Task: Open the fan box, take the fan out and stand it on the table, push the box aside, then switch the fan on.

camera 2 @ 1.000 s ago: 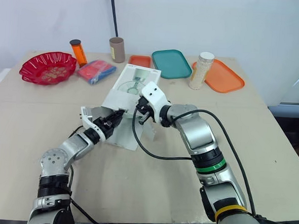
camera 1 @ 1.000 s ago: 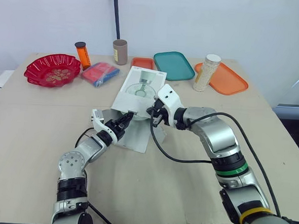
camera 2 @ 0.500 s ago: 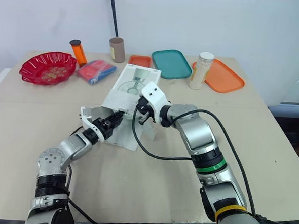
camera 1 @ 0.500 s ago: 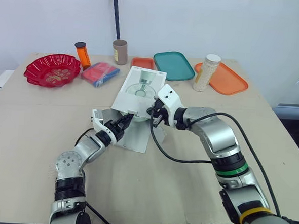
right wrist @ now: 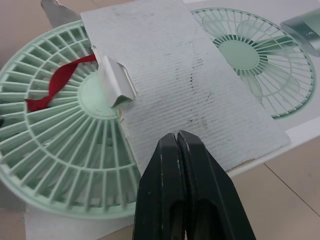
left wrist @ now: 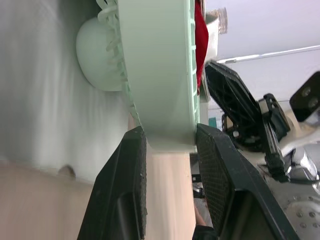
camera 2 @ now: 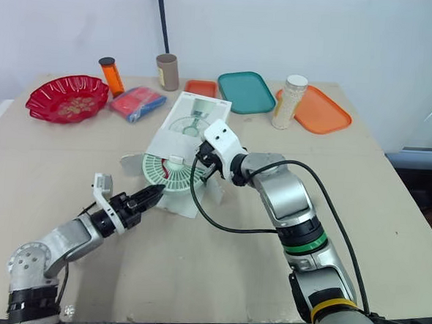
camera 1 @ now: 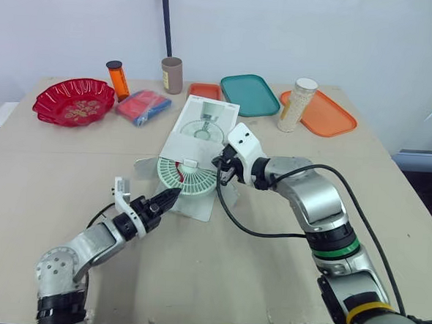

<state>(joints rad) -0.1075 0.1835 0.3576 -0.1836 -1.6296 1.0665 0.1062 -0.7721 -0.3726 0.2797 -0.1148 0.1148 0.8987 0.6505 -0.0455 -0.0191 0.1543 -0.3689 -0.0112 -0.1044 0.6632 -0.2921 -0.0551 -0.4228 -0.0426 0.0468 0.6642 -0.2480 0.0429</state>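
The white fan box [camera 1: 206, 125] lies flat mid-table, a fan picture on its lid and its near end open. A pale green fan [camera 1: 186, 176] with a red ribbon [right wrist: 55, 87] on its grille lies half out of that opening. My left gripper [camera 1: 165, 198] is partly open around the fan's rim [left wrist: 160, 80]; one finger [left wrist: 122, 200] sits on each side of it. My right gripper [camera 1: 222, 167] is shut, its tips [right wrist: 177, 140] resting on the box's grey cardboard flap [right wrist: 190, 80] beside the fan [right wrist: 65, 140].
Along the far edge stand a red bowl [camera 1: 74, 100], an orange bottle [camera 1: 118, 79], a blue and red pack [camera 1: 142, 105], a brown cup [camera 1: 171, 75], a small orange tray [camera 1: 204, 91], a teal tray [camera 1: 251, 95], a jar [camera 1: 294, 104] and an orange tray [camera 1: 325, 114].
My left arm has drawn back toward me and pulled the fan partway out of the box. The right gripper has stayed at the flap.
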